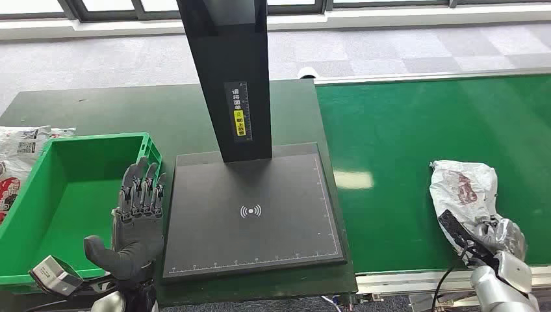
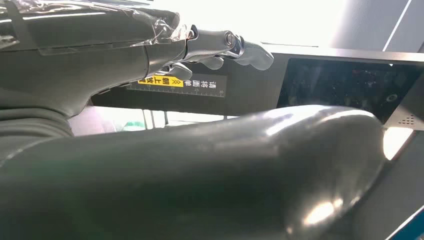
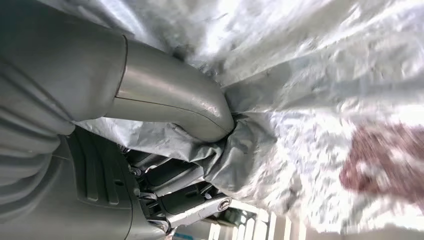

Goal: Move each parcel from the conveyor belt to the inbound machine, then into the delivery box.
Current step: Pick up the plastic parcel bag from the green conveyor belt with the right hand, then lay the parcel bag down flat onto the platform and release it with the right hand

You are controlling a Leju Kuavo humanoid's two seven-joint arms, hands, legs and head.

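Note:
A crumpled white parcel [image 1: 466, 188] with a red mark lies near the front edge of the green conveyor belt [image 1: 416, 143], on the right. My right hand [image 1: 484, 239] grips its near end; in the right wrist view the thumb [image 3: 170, 102] presses into the wrinkled parcel [image 3: 310, 100] with the fingers [image 3: 190, 200] curled under it. The black inbound machine [image 1: 253, 214] has a flat scan pad and a tall post [image 1: 230, 71]. My left hand [image 1: 135, 224] hovers flat and holds nothing, between the pad and the green delivery box [image 1: 39, 257]. Its thumb [image 2: 210, 175] looms large in the left wrist view.
Other white parcels [image 1: 19, 153] lie on the dark table beyond the box's far left side. The table's front edge runs just below the scan pad. A metal rail [image 1: 403, 281] borders the belt's near side. Grey carpet lies beyond the table.

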